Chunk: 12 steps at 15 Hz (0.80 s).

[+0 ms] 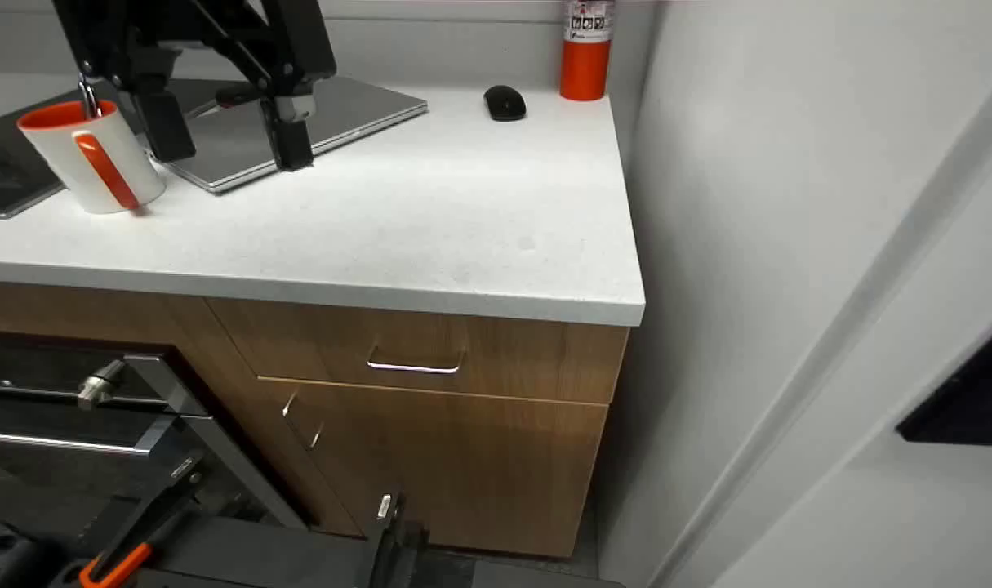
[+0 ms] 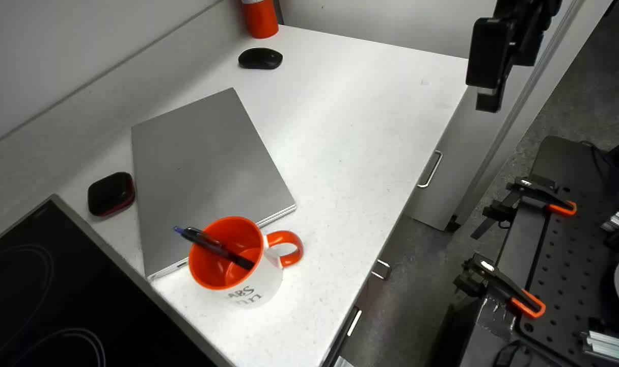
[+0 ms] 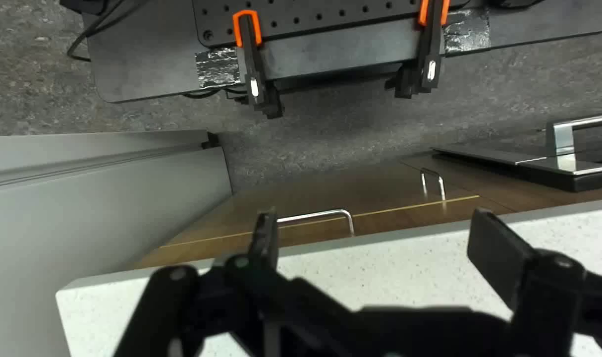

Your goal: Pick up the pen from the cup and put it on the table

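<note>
Plainly, the pincer (image 1: 234,158) hangs in the air with its two fingers (image 3: 496,254) spread wide, and it has hold of nothing; the wrist view looks past them onto the front edge of the white tabletop (image 2: 350,132). The pen (image 2: 216,248) is well apart from the pincer, in the cup (image 2: 269,280), dark and slanted, its bluish end poking out over the orange-red rim. The cup stands upright on the tabletop, its white wall bearing dark lettering and its orange-red handle turned toward the front edge. Just beside the cup lies a flat grey slab (image 2: 202,163); whether the two touch is hard to tell. Along another side of the slab sits a small dark case (image 2: 110,193) with a red edge, and near it begins the black cooktop (image 2: 49,285). Farther along, a black mouse (image 2: 261,58) lies near a red bottle (image 1: 584,69) with a white label. Below the tabletop, in an exterior view, come brown wooden cabinets (image 1: 479,465) and a drawer (image 1: 536,351) with a metal handle, beside a dark oven front (image 1: 55,420).
</note>
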Motion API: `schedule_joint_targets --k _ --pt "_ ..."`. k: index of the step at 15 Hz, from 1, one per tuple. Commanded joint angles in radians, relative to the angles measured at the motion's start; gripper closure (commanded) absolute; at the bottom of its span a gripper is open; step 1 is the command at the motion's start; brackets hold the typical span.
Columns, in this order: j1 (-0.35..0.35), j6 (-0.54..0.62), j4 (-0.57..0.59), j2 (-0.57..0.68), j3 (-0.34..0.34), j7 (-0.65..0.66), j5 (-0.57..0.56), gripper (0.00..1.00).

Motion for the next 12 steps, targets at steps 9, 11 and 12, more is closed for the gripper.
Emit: schedule_joint_targets --k 9,11,12 --pt "0.190 0.257 0.018 0.098 -0.021 -0.304 0.190 0.00" --pt "0.232 0.274 0.038 0.125 -0.028 -0.370 0.257 0.00" --pt "0.251 0.224 0.050 0.124 -0.041 -0.418 0.290 0.00"
